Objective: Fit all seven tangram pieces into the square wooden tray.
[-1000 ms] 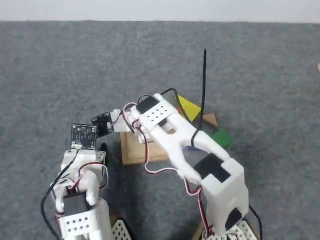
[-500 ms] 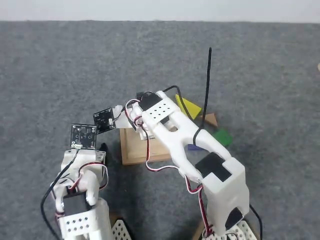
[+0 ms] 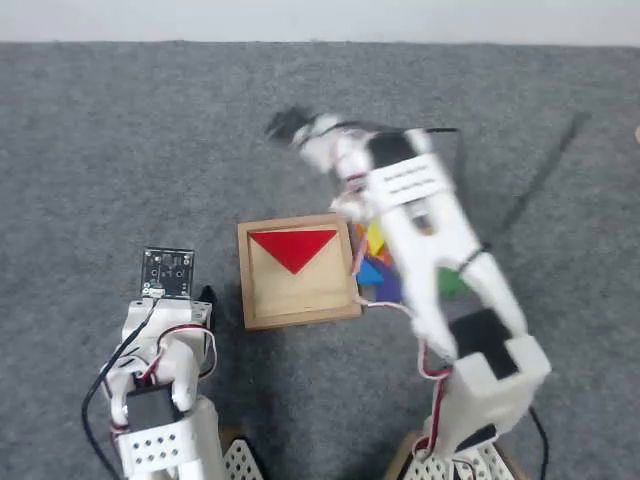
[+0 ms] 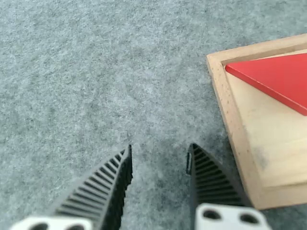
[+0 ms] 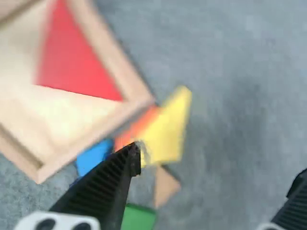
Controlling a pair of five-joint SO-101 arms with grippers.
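Note:
The square wooden tray [image 3: 249, 300] lies at mid-table with a large red triangle [image 3: 294, 247] flat in its far half. Yellow [image 3: 376, 240], blue [image 3: 369, 272] and green [image 3: 455, 283] pieces lie bunched just right of the tray. My right arm [image 3: 420, 210] stands raised over that pile, blurred. My right gripper [image 5: 217, 165] is open and holds nothing, hanging above the yellow piece [image 5: 168, 127], an orange one [image 5: 138, 127] and the tray's corner [image 5: 139, 98]. My left gripper [image 4: 160, 147] is open over bare carpet, just left of the tray [image 4: 225, 110].
Grey carpet covers the whole table. In the right wrist view a tan triangle [image 5: 165, 187], a blue piece [image 5: 93, 155] and a green piece [image 5: 139, 218] lie beside the tray. A purple piece [image 3: 388, 291] sits by the blue one. Wide carpet stretches left of and beyond the tray.
My right arm has lifted off the tray and swung up and to the right, uncovering the red triangle in the tray. The left arm has kept still.

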